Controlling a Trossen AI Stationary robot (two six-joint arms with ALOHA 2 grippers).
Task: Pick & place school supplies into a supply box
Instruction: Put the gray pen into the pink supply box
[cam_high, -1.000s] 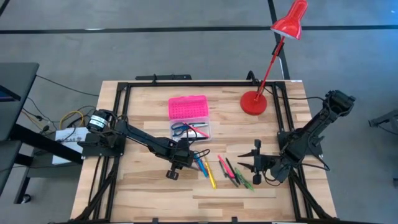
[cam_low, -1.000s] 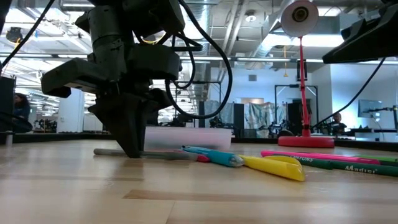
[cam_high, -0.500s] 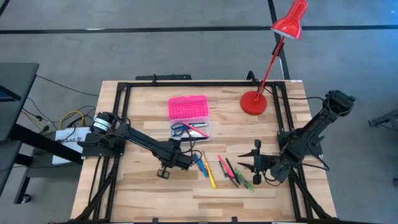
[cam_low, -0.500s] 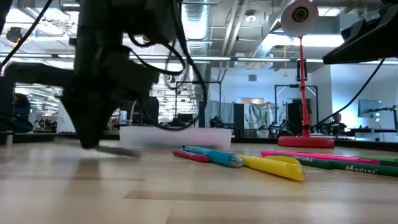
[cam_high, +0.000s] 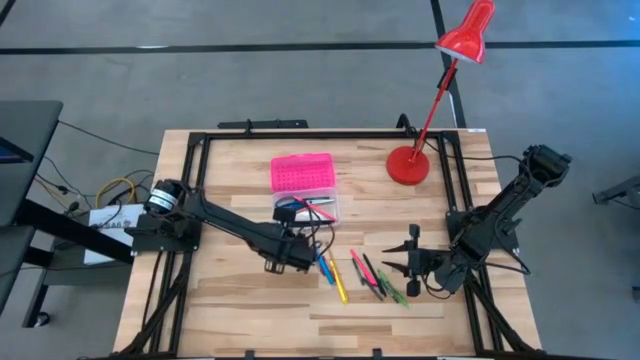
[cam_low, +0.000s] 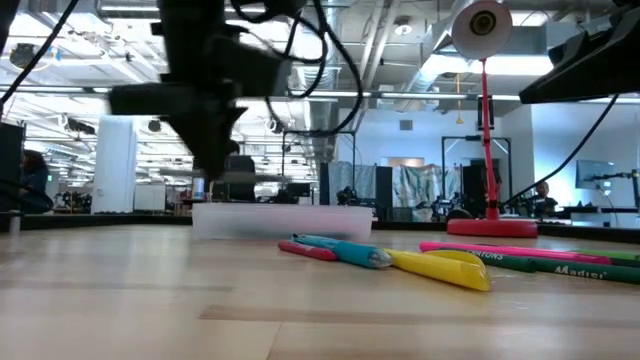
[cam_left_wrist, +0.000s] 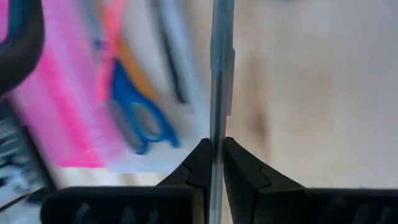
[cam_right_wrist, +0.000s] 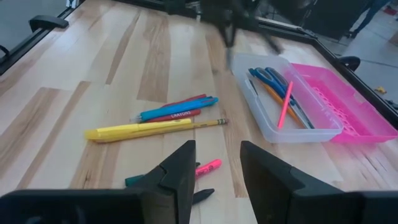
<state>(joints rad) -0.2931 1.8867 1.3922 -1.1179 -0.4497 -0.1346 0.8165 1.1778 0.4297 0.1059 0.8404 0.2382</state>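
Left gripper (cam_left_wrist: 213, 163) clamped on a thin grey pen (cam_left_wrist: 219, 74), held lengthwise just beside the clear supply box (cam_high: 307, 209); right gripper (cam_high: 398, 264) idles open, well apart.

high: overhead, straight down, whole table (cam_high: 250, 300) and both arms | low: table-top height, level toward the room, close behind the yellow marker (cam_low: 440, 268) | left wrist: very close over the supply box (cam_left_wrist: 74, 118) | right wrist: low, oblique across table | shared: supply box and markers, high/low/right wrist.
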